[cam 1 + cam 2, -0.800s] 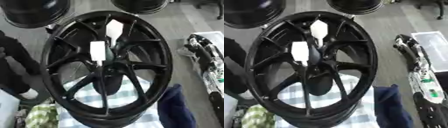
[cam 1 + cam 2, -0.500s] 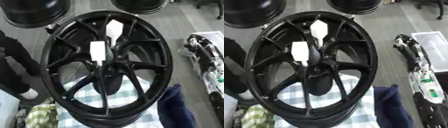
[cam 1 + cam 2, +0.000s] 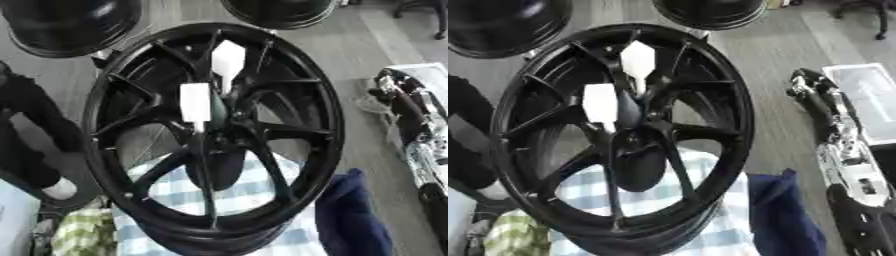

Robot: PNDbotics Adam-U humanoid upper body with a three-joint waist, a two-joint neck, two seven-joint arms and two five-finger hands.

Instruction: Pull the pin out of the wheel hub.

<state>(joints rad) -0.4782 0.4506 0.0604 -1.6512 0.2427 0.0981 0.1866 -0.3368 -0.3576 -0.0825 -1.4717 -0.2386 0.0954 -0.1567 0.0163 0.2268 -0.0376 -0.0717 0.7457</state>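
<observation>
A big black wheel hub point(image 3: 214, 135) stands tilted in the middle, its spokes meeting at a dark centre point(image 3: 219, 125). Two white pieces show on it: a flat one point(image 3: 195, 102) just left of the centre and a pointed one point(image 3: 229, 59) higher up on a spoke. I cannot tell which of them is the pin. My right arm lies along the right edge, silver and black, and its dark hand point(image 3: 808, 86) is well right of the rim, touching nothing. My left hand shows in neither view.
Two more black wheels point(image 3: 70, 25) point(image 3: 280, 10) stand behind. A blue-white checked cloth point(image 3: 245, 195) lies under the hub, with a dark blue cloth point(image 3: 350, 215) to its right and a green checked cloth point(image 3: 83, 232) at the lower left. A dark shape with a white end point(image 3: 59, 189) sits at the left.
</observation>
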